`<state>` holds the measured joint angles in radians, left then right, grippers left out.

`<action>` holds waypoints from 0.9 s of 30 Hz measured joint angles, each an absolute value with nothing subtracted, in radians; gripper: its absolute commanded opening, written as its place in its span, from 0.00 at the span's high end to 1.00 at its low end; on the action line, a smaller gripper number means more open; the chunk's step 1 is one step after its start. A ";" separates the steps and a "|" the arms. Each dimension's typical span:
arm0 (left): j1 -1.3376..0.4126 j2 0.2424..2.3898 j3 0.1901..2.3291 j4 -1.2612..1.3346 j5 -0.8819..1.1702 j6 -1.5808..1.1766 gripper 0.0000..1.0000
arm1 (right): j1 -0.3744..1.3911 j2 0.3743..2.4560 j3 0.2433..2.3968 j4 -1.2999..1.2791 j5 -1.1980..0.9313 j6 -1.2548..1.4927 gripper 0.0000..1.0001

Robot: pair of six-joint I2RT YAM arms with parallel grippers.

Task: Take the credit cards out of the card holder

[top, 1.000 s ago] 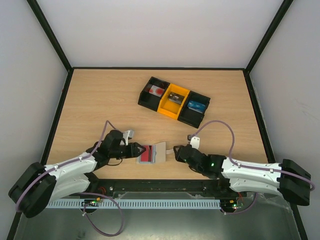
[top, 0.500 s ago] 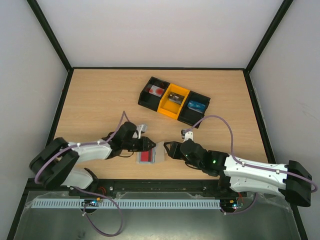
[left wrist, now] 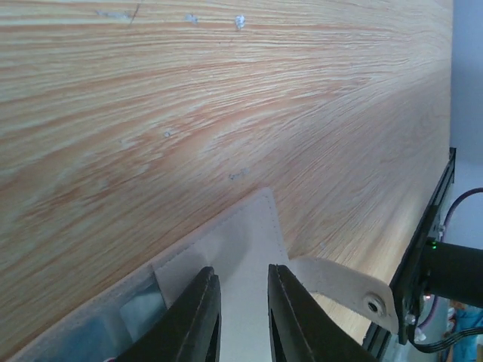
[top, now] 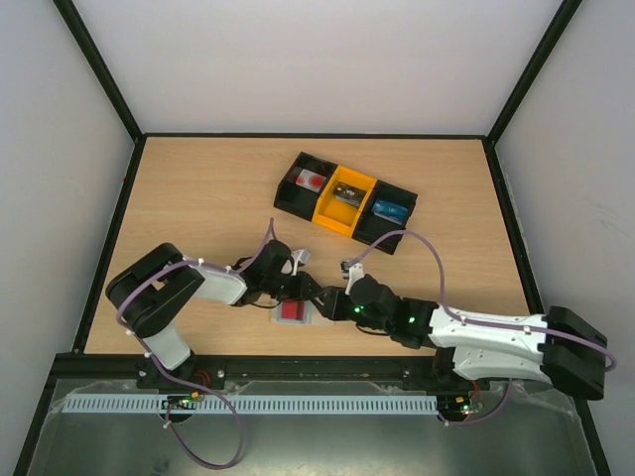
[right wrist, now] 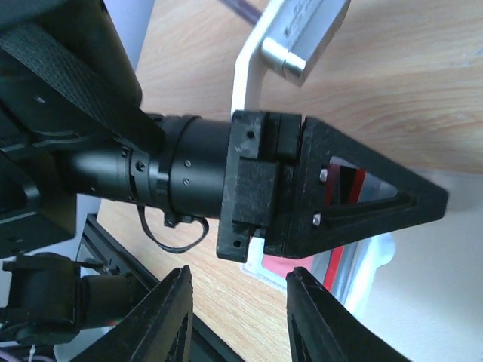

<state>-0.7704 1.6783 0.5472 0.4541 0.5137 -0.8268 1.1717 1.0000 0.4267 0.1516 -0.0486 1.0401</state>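
Wooden table, card holder beneath nearly closed empty left hand, right hand half-open alongside.

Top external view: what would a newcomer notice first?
Both arms meet over the card holder near the front edge of the table, left gripper and right gripper almost tip to tip. A red credit card shows inside it; farther back sits a black-and-yellow tray.

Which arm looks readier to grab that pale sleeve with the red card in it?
Left, probably. The left gripper is right over the card holder, jaws narrow; the right gripper stands open beside it.
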 measured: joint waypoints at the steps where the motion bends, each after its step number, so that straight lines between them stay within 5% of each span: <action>1: -0.770 1.681 0.547 0.463 0.519 -0.836 0.77 | 1.172 1.022 0.425 0.170 -0.058 1.040 0.66; 27: -0.603 1.179 0.241 0.340 0.446 -0.871 0.66 | 1.172 1.402 0.313 0.434 0.034 1.073 0.75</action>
<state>-0.6029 1.1790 0.2409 0.3397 0.4458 -0.8707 1.1721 1.4021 0.3130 0.4343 0.0338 1.0729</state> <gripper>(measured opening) 0.329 0.254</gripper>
